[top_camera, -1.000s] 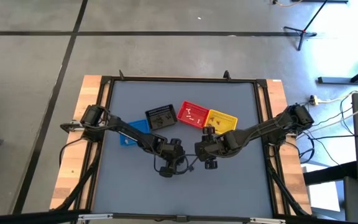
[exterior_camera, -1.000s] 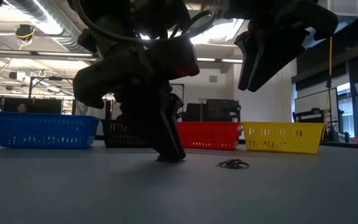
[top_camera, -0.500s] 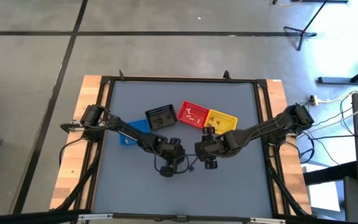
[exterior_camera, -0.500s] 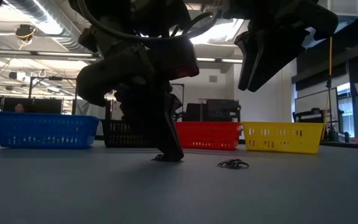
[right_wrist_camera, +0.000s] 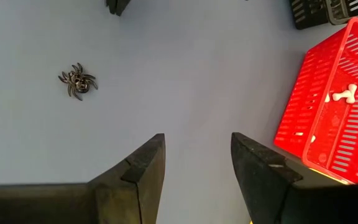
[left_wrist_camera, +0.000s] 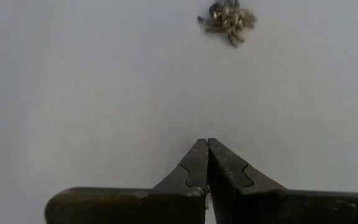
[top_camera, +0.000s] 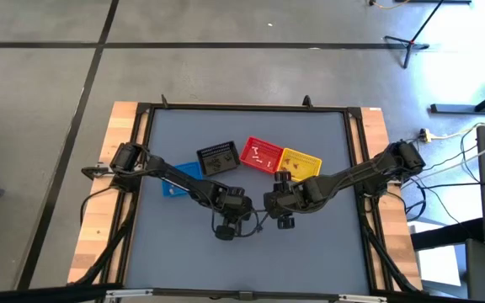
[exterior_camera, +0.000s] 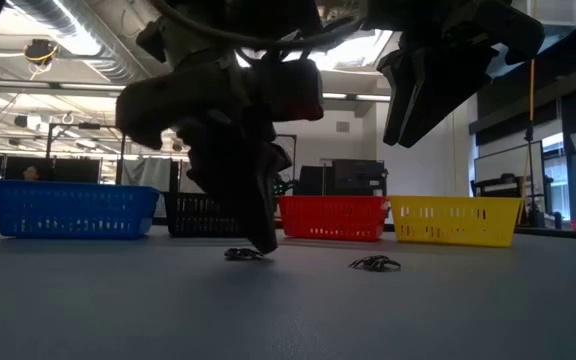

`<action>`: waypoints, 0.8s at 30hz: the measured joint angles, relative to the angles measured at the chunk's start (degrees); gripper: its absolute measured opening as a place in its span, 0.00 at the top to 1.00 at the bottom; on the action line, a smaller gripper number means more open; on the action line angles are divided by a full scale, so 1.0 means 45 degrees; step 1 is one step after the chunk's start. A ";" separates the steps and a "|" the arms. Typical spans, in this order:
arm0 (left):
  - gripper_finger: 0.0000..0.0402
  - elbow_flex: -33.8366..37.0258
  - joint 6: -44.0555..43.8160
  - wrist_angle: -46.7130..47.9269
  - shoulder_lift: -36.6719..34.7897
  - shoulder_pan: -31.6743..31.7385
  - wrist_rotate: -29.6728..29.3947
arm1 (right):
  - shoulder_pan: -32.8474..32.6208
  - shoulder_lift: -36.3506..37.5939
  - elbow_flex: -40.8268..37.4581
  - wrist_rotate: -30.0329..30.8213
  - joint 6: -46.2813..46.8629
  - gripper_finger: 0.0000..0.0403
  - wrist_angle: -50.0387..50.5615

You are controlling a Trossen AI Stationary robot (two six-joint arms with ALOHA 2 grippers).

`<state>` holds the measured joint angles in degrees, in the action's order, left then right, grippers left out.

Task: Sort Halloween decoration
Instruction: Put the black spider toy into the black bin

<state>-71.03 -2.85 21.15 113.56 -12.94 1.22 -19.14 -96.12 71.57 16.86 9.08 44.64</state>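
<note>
Our left gripper is pinched shut on nothing — the spider lies ahead of its tips; our right gripper hovers open, empty, near the tabletop's middle.

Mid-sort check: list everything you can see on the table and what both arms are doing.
blue basket: one, blue, left end of the row
black basket: one, black, next to it
red basket: one, red, third
yellow basket: one, yellow, right end
dark trinkets: two, dark, loose before the baskets; one by the left gripper's tip
white trinkets: several, white, in the red basket
table: one, grey
left gripper: shut, nothing seen in it
right gripper: open, higher
</note>
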 joint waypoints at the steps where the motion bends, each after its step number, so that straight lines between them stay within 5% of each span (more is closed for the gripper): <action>1: 1.00 -0.0095 0.0000 0.0077 0.0003 -0.0026 0.0068 | 0.0000 0.0000 0.0000 0.0000 0.0000 0.55 0.0000; 16: 0.99 -0.1042 -0.1220 0.1002 -0.0019 -0.0062 0.0868 | 0.0000 0.0000 -0.0005 0.0000 0.0000 0.55 0.0005; 24: 0.84 -0.1042 -0.1615 0.1720 -0.0027 -0.0052 0.0848 | 0.0000 0.0000 -0.0005 0.0000 0.0000 0.55 0.0001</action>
<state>-75.72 -10.12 28.89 113.44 -13.17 5.04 -19.14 -96.12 71.55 16.86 9.08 44.65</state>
